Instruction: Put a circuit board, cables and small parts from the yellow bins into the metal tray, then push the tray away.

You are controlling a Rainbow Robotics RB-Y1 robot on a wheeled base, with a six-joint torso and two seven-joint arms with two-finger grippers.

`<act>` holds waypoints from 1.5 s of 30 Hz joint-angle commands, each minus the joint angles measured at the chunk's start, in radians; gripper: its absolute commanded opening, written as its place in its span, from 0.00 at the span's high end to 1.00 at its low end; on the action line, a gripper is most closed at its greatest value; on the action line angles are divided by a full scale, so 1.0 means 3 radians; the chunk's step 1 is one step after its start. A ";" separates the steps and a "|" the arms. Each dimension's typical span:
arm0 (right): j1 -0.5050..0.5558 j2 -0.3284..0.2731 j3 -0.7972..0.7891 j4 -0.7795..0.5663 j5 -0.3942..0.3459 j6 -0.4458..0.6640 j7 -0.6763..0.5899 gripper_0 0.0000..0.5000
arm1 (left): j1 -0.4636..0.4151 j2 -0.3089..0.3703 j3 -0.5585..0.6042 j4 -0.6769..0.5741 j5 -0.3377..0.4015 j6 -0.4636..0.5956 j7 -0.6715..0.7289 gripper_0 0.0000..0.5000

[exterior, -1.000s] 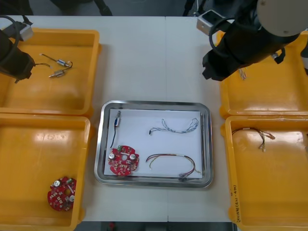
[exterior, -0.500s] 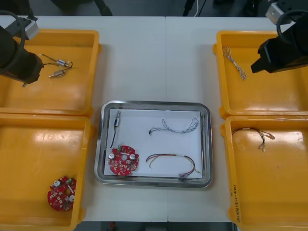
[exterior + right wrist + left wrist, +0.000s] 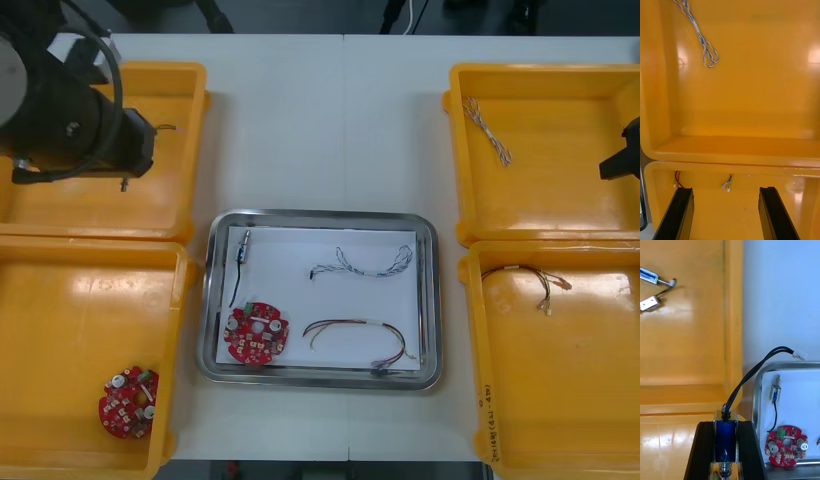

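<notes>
The metal tray [image 3: 325,214], white inside, lies in the middle of the surface [image 3: 300,120]. In its near left corner is a red circuit board [image 3: 256,334]. In its far left corner is a small metal part [image 3: 243,250] with a thin black lead. A twisted blue and white cable [image 3: 362,262] crosses its far right half, and a red and yellow cable [image 3: 360,338] its near right half.

Left of the tray, the far left bin [image 3: 200,100] holds two loose metal parts [image 3: 648,275]. The near left bin [image 3: 180,300] holds a second circuit board [image 3: 128,402]. Right of the tray, the far right bin [image 3: 455,150] holds a second twisted cable [image 3: 487,131]. The near right bin [image 3: 475,350] holds another red and yellow cable [image 3: 530,282].

The left gripper [image 3: 725,425] hangs over the far left bin's near side, left of the tray's far left corner. Its fingers pinch a blue-bodied metal part [image 3: 725,442]. That part's black cable [image 3: 752,378] arcs toward the tray, and its white plug [image 3: 799,355] shows just past the tray's far rim. The far left bin's wall stands between these fingers and the tray.

The right gripper [image 3: 726,188] is well to the tray's right, by the right-hand bins. Its fingers are spread with nothing between them, and the plug ends of the near right bin's cable lie just beyond their tips.
</notes>
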 commanded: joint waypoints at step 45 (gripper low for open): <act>0.0951 0.0302 -0.0558 -0.0914 0.0212 0.0009 -0.0339 0.00 | -0.0574 -0.0696 -0.2449 0.1229 -0.0707 -0.1354 0.1779 1.00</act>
